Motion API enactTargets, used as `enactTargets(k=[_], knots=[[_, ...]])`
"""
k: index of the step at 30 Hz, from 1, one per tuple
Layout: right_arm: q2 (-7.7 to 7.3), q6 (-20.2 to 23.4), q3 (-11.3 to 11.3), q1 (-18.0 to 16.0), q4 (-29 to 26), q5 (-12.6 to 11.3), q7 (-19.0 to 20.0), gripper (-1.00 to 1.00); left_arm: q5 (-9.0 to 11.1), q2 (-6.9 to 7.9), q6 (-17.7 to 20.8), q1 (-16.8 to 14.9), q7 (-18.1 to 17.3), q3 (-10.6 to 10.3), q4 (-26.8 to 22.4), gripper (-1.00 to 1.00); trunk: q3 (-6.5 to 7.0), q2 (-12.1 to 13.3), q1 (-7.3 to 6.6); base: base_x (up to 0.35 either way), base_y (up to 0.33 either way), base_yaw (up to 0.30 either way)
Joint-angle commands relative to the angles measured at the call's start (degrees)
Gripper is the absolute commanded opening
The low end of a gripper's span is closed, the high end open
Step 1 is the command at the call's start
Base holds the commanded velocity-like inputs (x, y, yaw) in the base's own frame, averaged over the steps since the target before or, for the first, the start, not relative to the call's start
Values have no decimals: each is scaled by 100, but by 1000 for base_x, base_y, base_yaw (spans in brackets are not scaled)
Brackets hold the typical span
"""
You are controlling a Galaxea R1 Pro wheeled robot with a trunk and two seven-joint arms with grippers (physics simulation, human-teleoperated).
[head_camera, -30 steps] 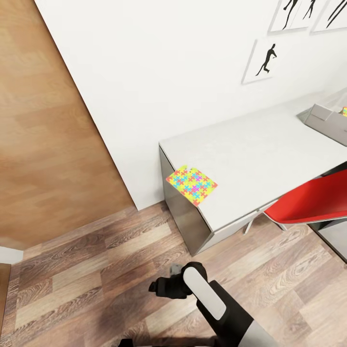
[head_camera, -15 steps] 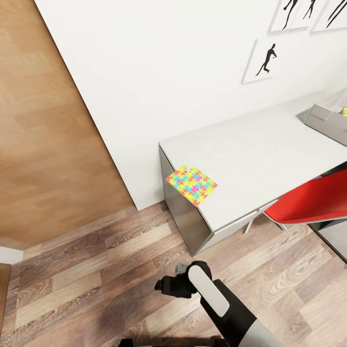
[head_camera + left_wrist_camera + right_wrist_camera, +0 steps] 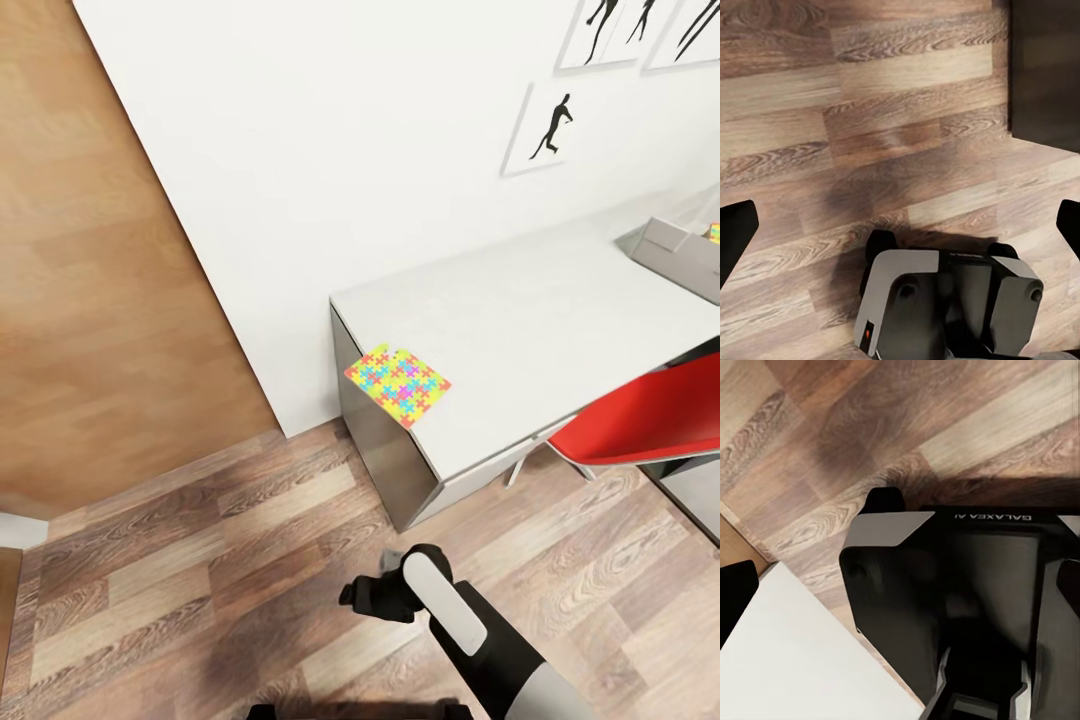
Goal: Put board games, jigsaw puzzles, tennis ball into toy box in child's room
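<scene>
Since the earlier head-view frames, one arm low in the picture has slid rightward and down a little, while the counter, chair and wall pictures sit exactly where they were. One jigsaw puzzle lies flat at the near left corner of the pale counter, its edge just over the counter's end. At the far right end of the counter stands the grey toy box, cut off by the frame, with a sliver of another puzzle-patterned flat showing inside it or just behind its rim; which one is hard to tell. A red chair is tucked against the counter's front edge. Black silhouette pictures hang on the white wall above. Both wrist views look down on the wood-plank floor and the robot's dark base. Dark finger tips sit at the opposite edges of each wrist view, so both claws appear to be spread apart and holding nothing.
</scene>
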Motion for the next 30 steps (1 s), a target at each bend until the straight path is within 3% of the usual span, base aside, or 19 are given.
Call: enactTargets(k=[1, 14, 21, 30], knots=[[-6, -7, 6, -3, -5, -50, -66, 100, 12, -47, 40, -8, 46, -5, 3, 100, 4, -4, 1, 0, 0, 0], [-16, -29, 6, -4, 196, 24, -83, 100, 11, -585, 31, -8, 596, 16, 3, 100, 123, -4, 1, 0, 0, 0], [-22, -30, 6, -4, 289, 120, -82, 100, 11, -939, 26, -8, 1065, 23, 3, 100, 190, -4, 1, 0, 0, 0], [-23, -30, 6, -13, 474, 199, -78, 100, 24, -1607, -231, -8, 1831, 15, 11, 100, 275, -4, 1, 0, 0, 0]])
